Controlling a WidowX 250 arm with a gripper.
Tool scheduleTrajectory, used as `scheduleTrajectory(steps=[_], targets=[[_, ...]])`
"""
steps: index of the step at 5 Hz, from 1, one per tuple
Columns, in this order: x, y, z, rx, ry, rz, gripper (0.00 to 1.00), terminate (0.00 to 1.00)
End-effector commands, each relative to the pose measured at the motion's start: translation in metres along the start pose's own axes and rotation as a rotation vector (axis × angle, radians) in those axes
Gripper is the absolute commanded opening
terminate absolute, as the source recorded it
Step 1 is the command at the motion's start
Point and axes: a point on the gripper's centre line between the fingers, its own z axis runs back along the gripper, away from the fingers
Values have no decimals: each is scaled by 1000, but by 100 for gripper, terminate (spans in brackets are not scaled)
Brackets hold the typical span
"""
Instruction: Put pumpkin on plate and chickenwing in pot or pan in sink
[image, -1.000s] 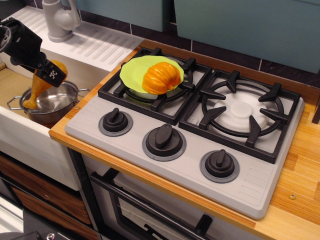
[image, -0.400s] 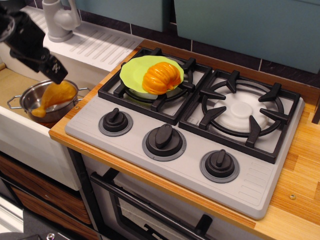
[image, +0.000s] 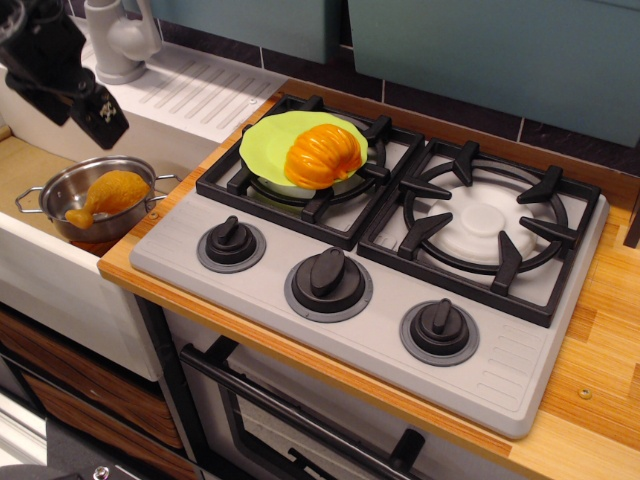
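The ribbed orange pumpkin (image: 322, 155) lies on the lime-green plate (image: 262, 147), which rests on the left rear burner grate. The orange-brown chickenwing (image: 105, 193) lies inside the small steel pot (image: 57, 186), bone end to the left. The pot stands in the sink (image: 22, 163). My gripper (image: 97, 115) hangs above and a little behind the pot, apart from the chickenwing, open and empty.
A grey tap (image: 118, 38) and a ridged white drainboard (image: 195, 92) are behind the sink. The grey stove (image: 480, 345) has three knobs (image: 328, 275) along its front and a bare right burner (image: 487, 222). The wooden counter edge (image: 130, 285) borders the sink.
The gripper let go of the chickenwing, which dropped into the pot and now lies there. The gripper has risen up and away from the pot.
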Motion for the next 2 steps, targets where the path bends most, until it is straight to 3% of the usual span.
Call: scheduleTrajectory(steps=[1, 2], targets=[[27, -11, 48, 101, 28, -17, 100, 0], [34, -16, 64, 122, 62, -14, 100, 100]])
